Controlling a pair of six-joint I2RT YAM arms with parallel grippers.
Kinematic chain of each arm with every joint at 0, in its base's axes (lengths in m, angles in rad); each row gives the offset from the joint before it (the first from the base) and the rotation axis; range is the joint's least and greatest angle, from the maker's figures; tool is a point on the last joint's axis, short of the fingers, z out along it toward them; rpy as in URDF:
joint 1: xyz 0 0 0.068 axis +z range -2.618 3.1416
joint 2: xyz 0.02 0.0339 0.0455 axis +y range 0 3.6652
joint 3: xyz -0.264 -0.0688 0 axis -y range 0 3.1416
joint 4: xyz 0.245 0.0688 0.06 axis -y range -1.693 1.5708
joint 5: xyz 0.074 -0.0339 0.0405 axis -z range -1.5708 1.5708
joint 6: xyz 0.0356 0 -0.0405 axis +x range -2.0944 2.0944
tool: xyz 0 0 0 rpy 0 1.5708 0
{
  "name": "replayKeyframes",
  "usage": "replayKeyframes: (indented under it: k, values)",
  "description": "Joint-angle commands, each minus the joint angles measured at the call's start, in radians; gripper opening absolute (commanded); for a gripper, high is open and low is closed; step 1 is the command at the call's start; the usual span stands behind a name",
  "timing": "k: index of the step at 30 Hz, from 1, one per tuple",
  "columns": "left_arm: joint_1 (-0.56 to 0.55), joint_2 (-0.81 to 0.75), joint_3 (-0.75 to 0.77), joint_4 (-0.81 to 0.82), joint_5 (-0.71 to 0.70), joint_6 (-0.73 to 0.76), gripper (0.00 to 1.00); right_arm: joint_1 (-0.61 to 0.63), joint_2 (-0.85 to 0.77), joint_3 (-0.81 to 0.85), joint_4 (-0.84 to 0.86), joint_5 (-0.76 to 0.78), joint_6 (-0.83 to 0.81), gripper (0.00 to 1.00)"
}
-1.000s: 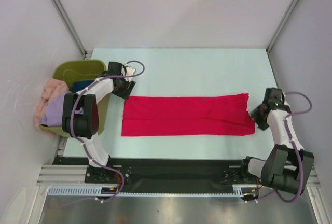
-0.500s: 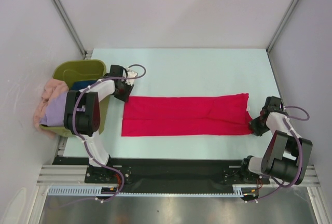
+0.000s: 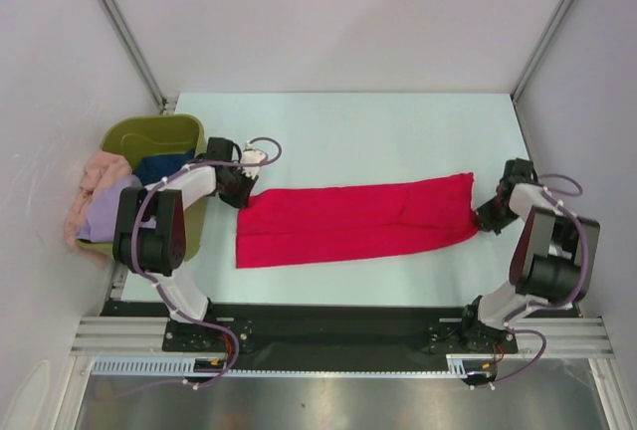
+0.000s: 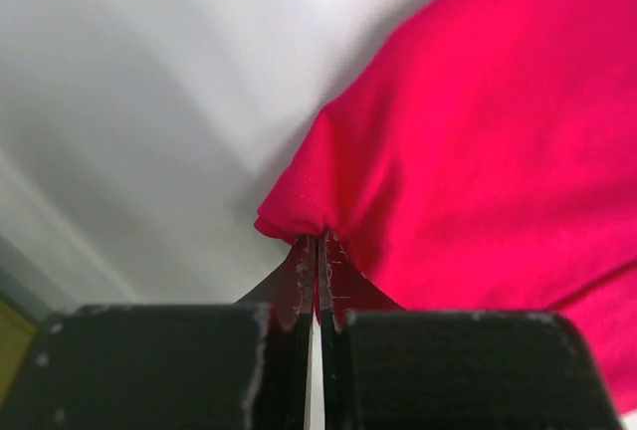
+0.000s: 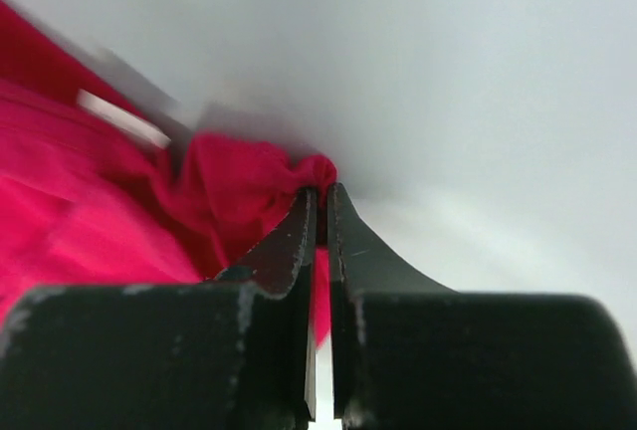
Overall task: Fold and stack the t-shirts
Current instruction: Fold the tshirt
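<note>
A red t-shirt (image 3: 358, 219), folded into a long band, lies across the table (image 3: 378, 131) and slants up toward the right. My left gripper (image 3: 243, 194) is shut on its upper left corner (image 4: 299, 213), the cloth bunched at the fingertips. On the other side my right gripper (image 3: 482, 219) is shut on the shirt's lower right corner (image 5: 299, 176), red cloth pinched between the jaws. More t-shirts, peach-pink (image 3: 95, 173), lavender (image 3: 105, 213) and dark blue (image 3: 159, 166), lie piled in and over the tub at the left.
An olive-green tub (image 3: 149, 136) stands at the table's left edge, just behind my left arm. White enclosure walls rise on the left, back and right. The arm bases sit on a black rail (image 3: 328, 325) along the near edge.
Both grippers have closed on the red shirt's corners. The right gripper moved in and down to the right end; that end has shifted, so the band now slants.
</note>
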Motion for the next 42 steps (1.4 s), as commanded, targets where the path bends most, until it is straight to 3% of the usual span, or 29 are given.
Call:
replayKeyframes:
  k: [1, 5, 11, 15, 18, 21, 25, 29, 33, 38, 42]
  values:
    - [-0.005, -0.034, -0.08, -0.186, 0.154, 0.088, 0.0, 0.073, 0.189, 0.163, 0.218, -0.043, -0.01, 0.0]
    - [-0.022, -0.048, -0.114, -0.248, 0.227, 0.158, 0.01, 0.16, 0.39, 0.398, 0.226, -0.043, -0.011, 0.0]
    - [-0.127, -0.1, -0.163, -0.294, 0.378, 0.242, 0.12, 0.292, 0.673, 0.847, 0.157, -0.095, 0.005, 0.0]
    - [-0.285, -0.079, -0.18, -0.232, 0.39, 0.195, 0.15, 0.38, 0.948, 1.209, 0.02, -0.098, 0.008, 0.0]
    - [-0.364, -0.021, -0.139, -0.212, 0.412, 0.17, 0.16, 0.416, 1.065, 1.474, -0.052, -0.084, 0.038, 0.0]
    - [-0.416, 0.022, -0.112, -0.163, 0.442, 0.13, 0.18, 0.429, 1.167, 1.61, -0.045, -0.081, 0.084, 0.0]
    - [-0.485, 0.068, -0.092, -0.082, 0.461, 0.092, 0.2, 0.432, 1.196, 1.633, 0.075, -0.054, 0.132, 0.0]
    - [-0.525, 0.095, -0.046, -0.12, 0.468, 0.099, 0.22, 0.427, 1.241, 1.751, 0.158, -0.006, 0.128, 0.0]
    - [-0.568, 0.078, -0.016, -0.041, 0.542, -0.009, 0.2, 0.426, 1.241, 1.78, 0.253, 0.064, 0.111, 0.0]
    - [-0.637, 0.084, -0.058, 0.08, 0.531, -0.117, 0.2, 0.438, 1.282, 1.782, 0.347, 0.042, 0.126, 0.0]
    - [-0.684, 0.082, -0.091, 0.145, 0.53, -0.161, 0.27, 0.449, 1.304, 1.782, 0.37, 0.015, 0.123, 0.04]
